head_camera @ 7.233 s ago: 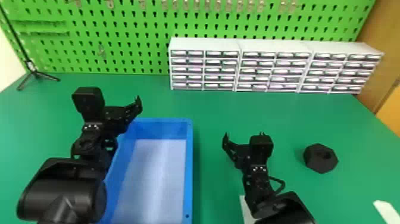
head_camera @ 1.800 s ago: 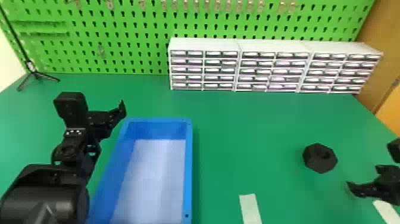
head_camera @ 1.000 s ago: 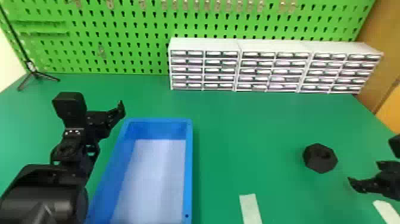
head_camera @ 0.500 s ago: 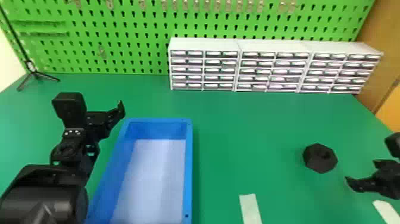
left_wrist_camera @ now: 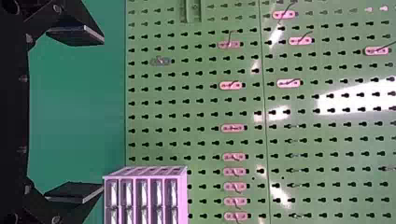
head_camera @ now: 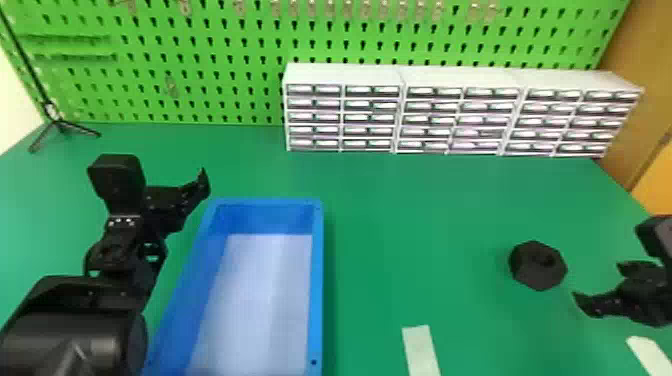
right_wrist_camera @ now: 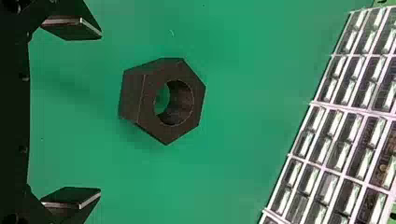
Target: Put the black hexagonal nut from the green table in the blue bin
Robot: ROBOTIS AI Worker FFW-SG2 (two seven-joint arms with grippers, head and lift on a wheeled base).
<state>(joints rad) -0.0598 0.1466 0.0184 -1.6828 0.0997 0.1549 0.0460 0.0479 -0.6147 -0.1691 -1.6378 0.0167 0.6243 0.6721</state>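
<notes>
The black hexagonal nut lies flat on the green table, toward the right in the head view. Just to its right is my right gripper, fingers apart and not touching it. In the right wrist view the nut lies ahead of my right gripper, which stands open with nothing between its fingers. The blue bin rests at left centre, holding nothing. Beside its left wall my left gripper is parked, and in the left wrist view that gripper is open.
White drawer units line the table's back, before a green pegboard. A black tripod stand is at the back left. Pale strips lie near the front, one of them below my right gripper.
Over the earlier frames my right arm went from beside the bin to the right of the nut, and lately it has shifted only slightly. My left arm moved a little left, then stayed still.
</notes>
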